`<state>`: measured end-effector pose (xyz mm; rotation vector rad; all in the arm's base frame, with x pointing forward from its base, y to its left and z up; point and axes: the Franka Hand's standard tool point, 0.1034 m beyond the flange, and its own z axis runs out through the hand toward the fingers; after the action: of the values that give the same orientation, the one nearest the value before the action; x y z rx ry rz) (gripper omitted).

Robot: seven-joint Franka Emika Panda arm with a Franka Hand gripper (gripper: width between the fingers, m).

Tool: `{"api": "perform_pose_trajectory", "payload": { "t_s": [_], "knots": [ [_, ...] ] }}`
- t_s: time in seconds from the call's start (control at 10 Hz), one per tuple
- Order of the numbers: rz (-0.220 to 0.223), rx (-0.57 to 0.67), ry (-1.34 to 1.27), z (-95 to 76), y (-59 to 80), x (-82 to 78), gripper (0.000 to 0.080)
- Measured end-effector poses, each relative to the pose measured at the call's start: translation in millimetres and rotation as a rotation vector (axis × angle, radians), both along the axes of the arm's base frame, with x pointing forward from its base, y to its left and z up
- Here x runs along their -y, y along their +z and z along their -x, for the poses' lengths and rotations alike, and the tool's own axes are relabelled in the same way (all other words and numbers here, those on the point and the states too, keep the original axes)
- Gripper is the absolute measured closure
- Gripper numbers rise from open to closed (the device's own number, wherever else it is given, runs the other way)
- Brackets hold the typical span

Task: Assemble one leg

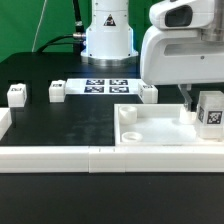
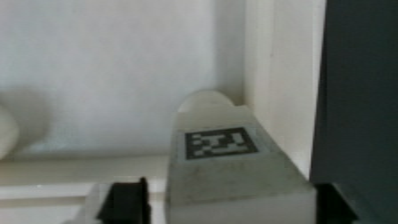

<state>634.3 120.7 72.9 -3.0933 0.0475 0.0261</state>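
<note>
My gripper (image 1: 207, 108) is closing on a leg (image 1: 211, 113), a small white block with a black-and-white tag, at the far right corner of the large white tray-like piece (image 1: 160, 128). In the wrist view the leg (image 2: 228, 150) sits between my two dark fingers (image 2: 125, 200), its tag facing the camera, its tip near the tray's wall (image 2: 276, 60). Three more legs stand on the black table: one at the exterior view's left (image 1: 16, 95), one beside it (image 1: 56, 91), and one by the tray's far edge (image 1: 148, 93).
The marker board (image 1: 106, 86) lies at the back centre, in front of the arm's base (image 1: 107, 35). A low white wall (image 1: 50, 158) runs along the table's front edge. A round hole (image 1: 129, 133) shows in the tray's near left corner.
</note>
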Motion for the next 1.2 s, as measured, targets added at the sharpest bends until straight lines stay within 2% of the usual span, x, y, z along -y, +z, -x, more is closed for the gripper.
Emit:
{"api": "perform_pose_trajectory", "payload": {
  "t_s": [0.1,0.4,0.6,1.2],
  "knots": [
    [0.0,0.0,0.0,0.0,0.0,0.0,0.0509],
    [-0.003,-0.002,-0.041,0.0,-0.2,0.1,0.0509],
    [-0.018,-0.009,-0.256,0.0,-0.7,0.8,0.0509],
    [-0.018,-0.049,-1.05,0.0,-1.6,0.1,0.0508]
  ]
}}
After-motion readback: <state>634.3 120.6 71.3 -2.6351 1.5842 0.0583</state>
